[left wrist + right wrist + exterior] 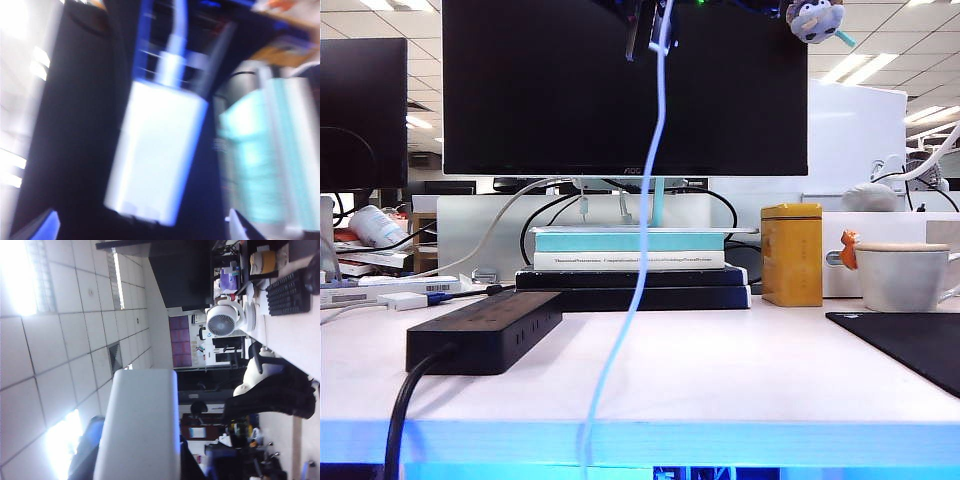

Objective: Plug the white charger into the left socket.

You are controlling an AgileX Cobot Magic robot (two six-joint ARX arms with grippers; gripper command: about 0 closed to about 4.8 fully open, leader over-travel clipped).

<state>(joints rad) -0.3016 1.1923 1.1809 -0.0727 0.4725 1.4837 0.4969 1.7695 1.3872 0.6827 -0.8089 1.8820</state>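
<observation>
One white charger [140, 425] sits pinched in the right claw [137, 460], high above the desk [720, 370]. The left claw [140, 225], spread wide, faces it. One power strip [485, 330] lies below.

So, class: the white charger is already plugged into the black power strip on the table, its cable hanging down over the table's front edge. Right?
Not plugged in. The exterior view shows the black power strip bare on top; the right gripper holds the white charger aloft. Its cable does hang over the table's front edge.

We can read the brand "AOC" on the lower bezel of the black monitor [624, 88], while the line of print on the spine of the white book [629, 260] beneath it is only partly readable for us.
</observation>
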